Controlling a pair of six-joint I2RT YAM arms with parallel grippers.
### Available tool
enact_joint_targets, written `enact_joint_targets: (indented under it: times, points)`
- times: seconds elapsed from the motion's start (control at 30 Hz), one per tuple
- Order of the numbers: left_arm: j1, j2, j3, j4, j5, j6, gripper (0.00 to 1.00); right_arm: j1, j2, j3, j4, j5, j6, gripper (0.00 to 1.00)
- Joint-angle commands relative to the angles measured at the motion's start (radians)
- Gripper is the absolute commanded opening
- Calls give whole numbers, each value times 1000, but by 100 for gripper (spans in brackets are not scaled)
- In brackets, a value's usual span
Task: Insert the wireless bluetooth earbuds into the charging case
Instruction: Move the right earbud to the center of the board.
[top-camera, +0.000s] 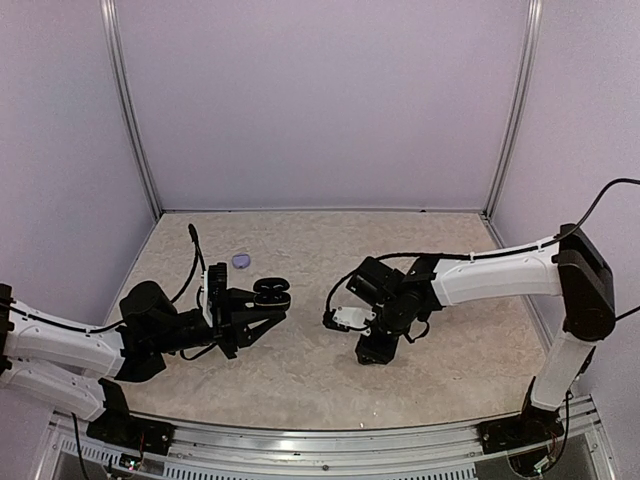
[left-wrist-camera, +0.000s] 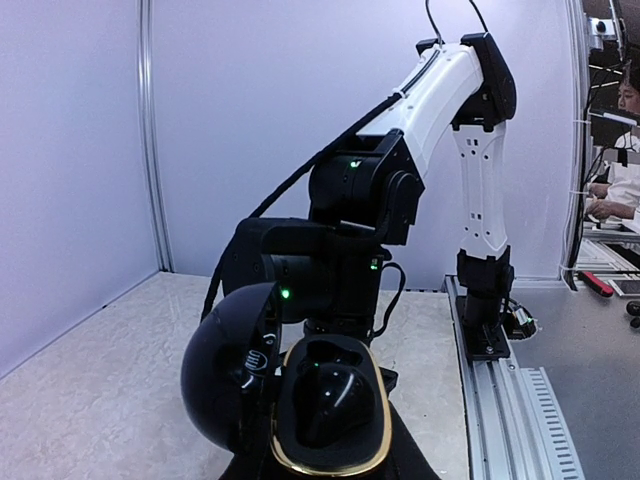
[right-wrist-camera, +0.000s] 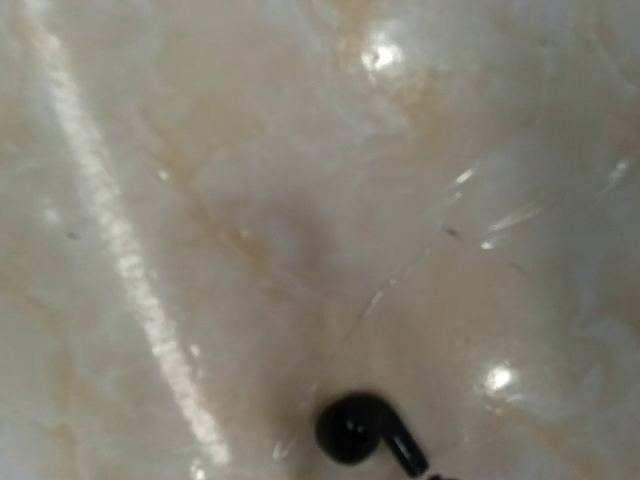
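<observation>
Under right gripper (top-camera: 372, 348): one black bud (right-wrist-camera: 365, 435) loose on table (top-camera: 300, 385). Pick step in hand; can't tell its jaw state. Left gripper (top-camera: 272, 305) clamps open black case (left-wrist-camera: 330, 405). Next: descend, pinch bud, carry to case well. Count: one bud, one black case, one lavender pebble (top-camera: 241, 260).

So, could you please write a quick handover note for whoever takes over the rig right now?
Left gripper: holds the black charging case, lid open.
Right gripper: points down over a black earbud lying on the table; its fingers are out of sight.
Done: case open. Unclear if a bud is already seated.
Left: pick that bud and seat it; no other buds in view.
</observation>
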Motion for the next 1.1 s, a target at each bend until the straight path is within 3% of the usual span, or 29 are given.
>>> enact_joint_targets:
  times: [0.0, 0.67, 1.07]
  points:
    - [7, 1, -6, 41, 15, 3, 0, 17, 47, 27, 2, 47, -18, 46]
    - [9, -1, -3, 40, 13, 14, 0, -33, 164, 116, 33, 167, 1, 39]
    - [10, 0, -3, 38, 8, 14, 0, -81, 120, 162, 1, 71, 60, 43]
